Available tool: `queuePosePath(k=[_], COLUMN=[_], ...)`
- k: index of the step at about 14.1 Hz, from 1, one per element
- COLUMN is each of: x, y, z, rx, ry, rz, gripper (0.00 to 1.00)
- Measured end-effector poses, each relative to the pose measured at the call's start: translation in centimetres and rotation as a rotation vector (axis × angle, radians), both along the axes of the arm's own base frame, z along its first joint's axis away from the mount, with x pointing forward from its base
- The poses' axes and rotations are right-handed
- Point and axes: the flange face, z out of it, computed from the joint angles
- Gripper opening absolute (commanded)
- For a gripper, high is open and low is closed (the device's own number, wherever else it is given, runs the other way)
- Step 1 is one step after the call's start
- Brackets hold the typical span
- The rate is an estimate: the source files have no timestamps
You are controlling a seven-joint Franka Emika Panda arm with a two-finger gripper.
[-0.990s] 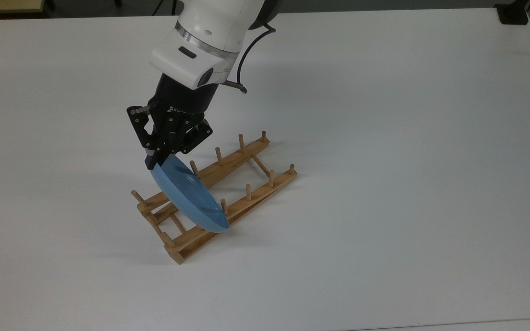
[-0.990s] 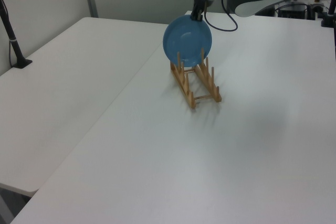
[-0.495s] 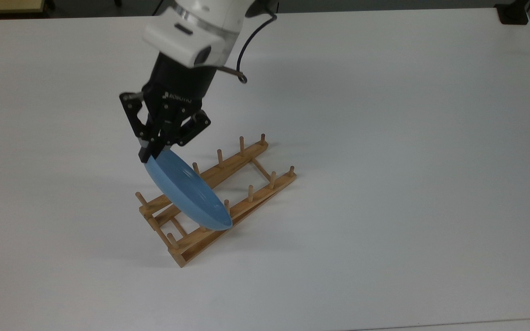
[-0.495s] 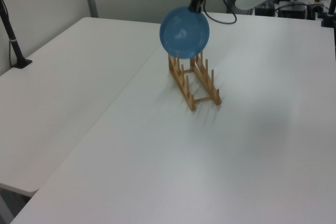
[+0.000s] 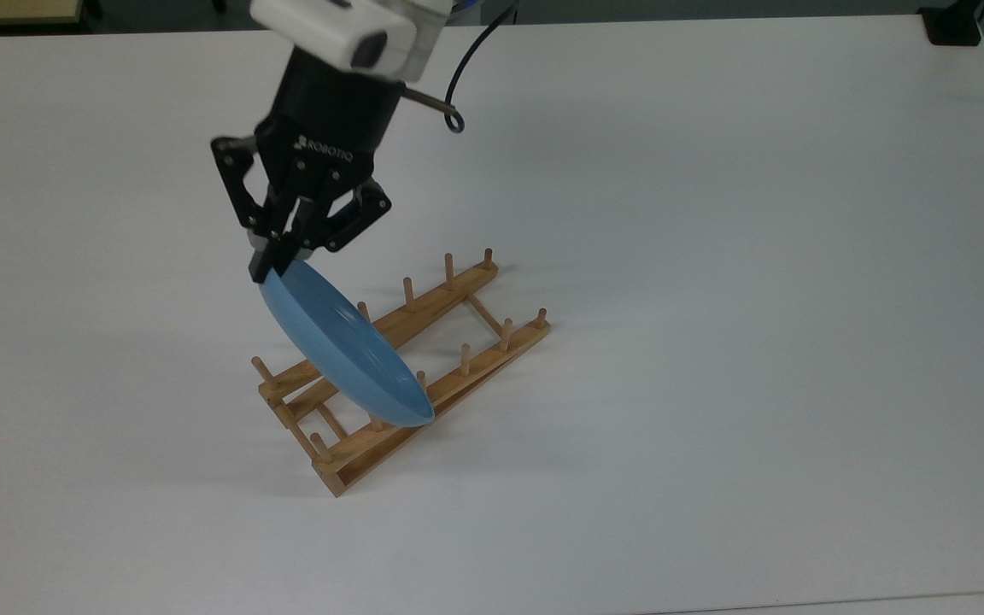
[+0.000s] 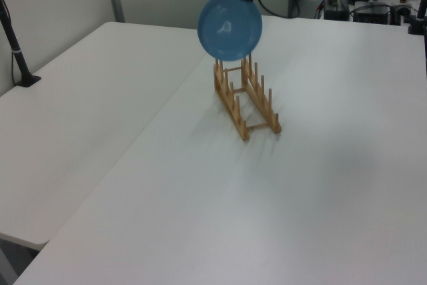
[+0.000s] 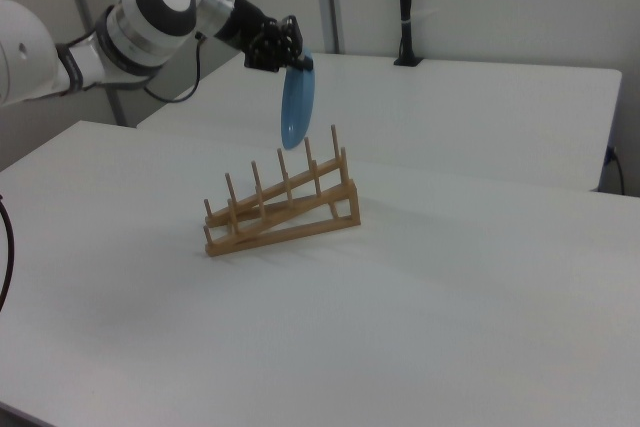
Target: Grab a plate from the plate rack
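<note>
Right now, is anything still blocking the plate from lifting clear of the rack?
Nothing visible. The claw grips the plate by its top rim; in the right view it hangs above the plate rack pegs, open air above.

I see my arm enter the top view from twelve o'clock, white wrist tilted, black gripper (image 5: 272,260) pointing toward six o'clock; its two fingers are pinched together on the upper rim of the plate (image 5: 342,350); in the right view the arm reaches in from nine o'clock.
</note>
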Motion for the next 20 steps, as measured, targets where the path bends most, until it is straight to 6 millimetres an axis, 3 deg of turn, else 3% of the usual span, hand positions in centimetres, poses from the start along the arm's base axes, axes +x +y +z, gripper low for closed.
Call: queuePosePath(k=[4, 6, 7, 10, 12, 15, 17, 20], x=[-1.2, -2.4, -3.1, -6.1, -9.5, -12.0, -13.5, -14.0], y=[-2.0, -6.3, -8.2, -14.3, -18.6, -22.0, -24.9, -27.0], z=[4.4, 5.3, 4.8, 1.3, -2.2, -7.0, -11.7, -17.0], rx=[0.357, 0.605, 0.683, 0.839, 0.868, 0.842, 0.790, 0.748], ry=[-0.103, -0.081, -0.016, 0.283, 0.531, 0.691, 0.779, 0.790], rz=[-0.142, -0.264, -0.314, -0.379, -0.338, -0.233, -0.171, -0.158], gripper=[0.00, 0.00, 0.00, 0.00, 0.00, 0.00, 0.00, 0.00])
